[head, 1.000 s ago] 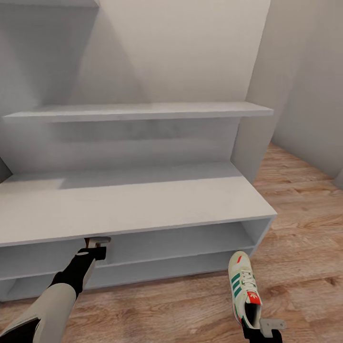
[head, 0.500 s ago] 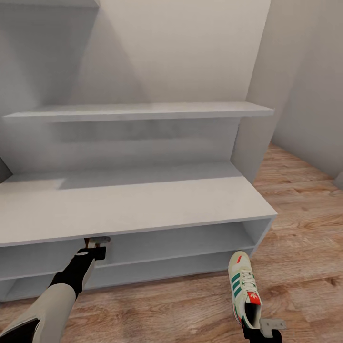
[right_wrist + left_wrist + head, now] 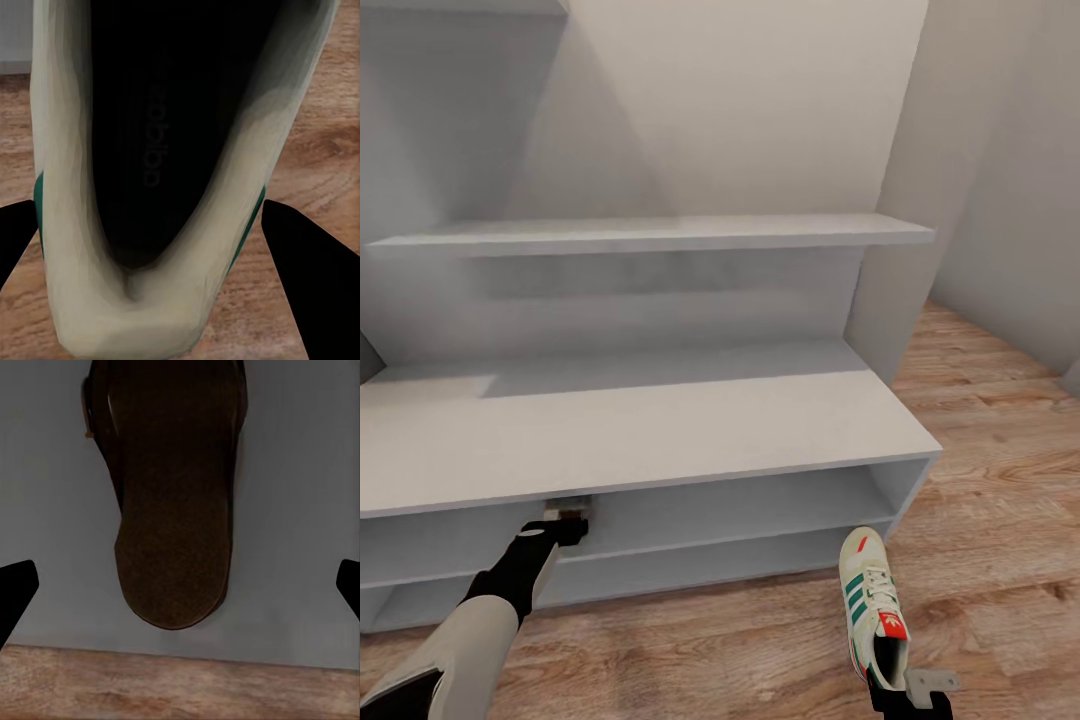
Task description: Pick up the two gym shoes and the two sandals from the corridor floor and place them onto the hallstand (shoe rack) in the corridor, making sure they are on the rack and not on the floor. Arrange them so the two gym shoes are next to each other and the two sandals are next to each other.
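On hallstand (image 3: 660, 440) shelf, sandal (image 3: 176, 510) (claw (image 3: 180, 585) wide)

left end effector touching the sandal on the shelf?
Apart. The left wrist view shows the sandal lying on the grey shelf, with both fingertips spread wide and grey gaps either side.

Left gripper (image 3: 568, 512) tips hidden beneath hallstand (image 3: 660, 430) top; sandal (image 3: 174, 495) toe cut off by frame edge; right gripper (image 3: 908, 690) partly cropped below.
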Tool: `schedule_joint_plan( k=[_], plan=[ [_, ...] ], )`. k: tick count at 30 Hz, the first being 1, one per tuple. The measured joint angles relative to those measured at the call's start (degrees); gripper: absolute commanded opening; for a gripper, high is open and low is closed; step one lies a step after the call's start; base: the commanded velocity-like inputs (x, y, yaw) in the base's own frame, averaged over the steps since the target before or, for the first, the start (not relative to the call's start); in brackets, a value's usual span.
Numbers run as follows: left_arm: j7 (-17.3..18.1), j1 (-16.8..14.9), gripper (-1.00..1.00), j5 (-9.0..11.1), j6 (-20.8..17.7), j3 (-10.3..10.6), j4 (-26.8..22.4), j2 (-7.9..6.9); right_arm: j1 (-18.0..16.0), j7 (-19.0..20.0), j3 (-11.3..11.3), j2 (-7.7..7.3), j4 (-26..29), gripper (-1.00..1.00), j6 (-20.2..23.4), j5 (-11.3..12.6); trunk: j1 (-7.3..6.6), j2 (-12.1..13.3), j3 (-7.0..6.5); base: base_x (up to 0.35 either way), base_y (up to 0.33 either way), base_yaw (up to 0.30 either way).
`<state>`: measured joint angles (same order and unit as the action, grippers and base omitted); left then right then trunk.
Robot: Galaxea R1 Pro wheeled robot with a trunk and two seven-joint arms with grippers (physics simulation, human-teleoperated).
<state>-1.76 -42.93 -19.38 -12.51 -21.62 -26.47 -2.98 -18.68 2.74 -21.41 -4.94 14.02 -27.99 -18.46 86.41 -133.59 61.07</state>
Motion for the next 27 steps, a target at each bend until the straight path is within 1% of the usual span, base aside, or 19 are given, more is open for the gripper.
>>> schedule_joint_plan(
  k=[5, 13, 27],
  plan=[
    [0.0, 0.0, 1.0, 0.0, 0.0, 0.0, 0.0, 0.03, 0.0, 0.0, 0.0, 0.0, 0.0, -1.0, 0.0, 0.0, 0.01, 0.0, 0.0, -0.08, 0.0, 0.0],
    [0.0, 0.2, 1.0, 0.0, 0.0, 0.0, 0.0, 0.04, 0.0, 0.0, 0.0, 0.0, 0.0, -1.0, 0.0, 0.0, 0.03, 0.0, 0.0, -0.289, -0.036, 0.0],
    [0.0, 0.4, 1.0, 0.2, 0.2, 0.0, 0.0, 0.13, 0.0, 0.0, 0.0, 0.0, 0.0, -1.0, 0.0, 0.0, 0.03, 0.0, 0.0, -0.296, -0.176, 0.0]
  ],
)
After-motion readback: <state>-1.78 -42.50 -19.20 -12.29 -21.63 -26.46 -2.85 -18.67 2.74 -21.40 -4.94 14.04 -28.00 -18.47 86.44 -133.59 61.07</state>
